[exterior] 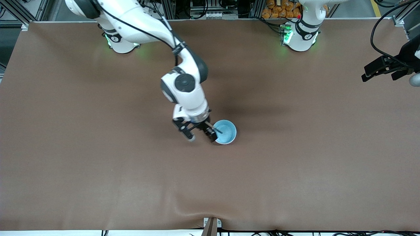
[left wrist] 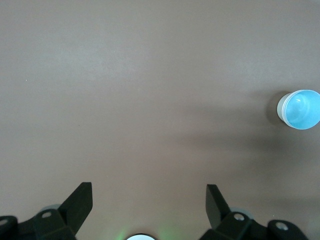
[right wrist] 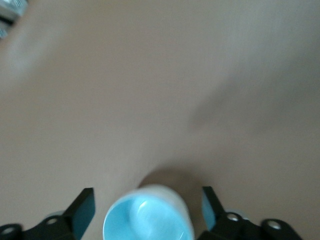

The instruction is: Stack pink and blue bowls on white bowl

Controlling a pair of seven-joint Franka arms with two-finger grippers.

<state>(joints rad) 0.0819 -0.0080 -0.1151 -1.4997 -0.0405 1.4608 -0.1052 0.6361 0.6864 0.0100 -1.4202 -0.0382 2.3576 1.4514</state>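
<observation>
A light blue bowl [exterior: 226, 131] stands mid-table. Its outer wall looks white [left wrist: 281, 107], as if it sits nested in the white bowl; I cannot tell for sure. The pink bowl is hidden or out of view. My right gripper [exterior: 200, 135] is open and empty at the blue bowl's edge, on the side toward the right arm's end. In the right wrist view [right wrist: 146, 210] the blue bowl [right wrist: 147, 225] shows between the spread fingers with gaps on both sides. My left gripper [exterior: 380, 70] waits open and empty over the left arm's end of the table; its fingers [left wrist: 80, 200] stand wide apart.
The brown table cover [exterior: 98, 164] has a wrinkle near its edge closest to the front camera. The two arm bases [exterior: 300, 36] stand along the edge farthest from that camera.
</observation>
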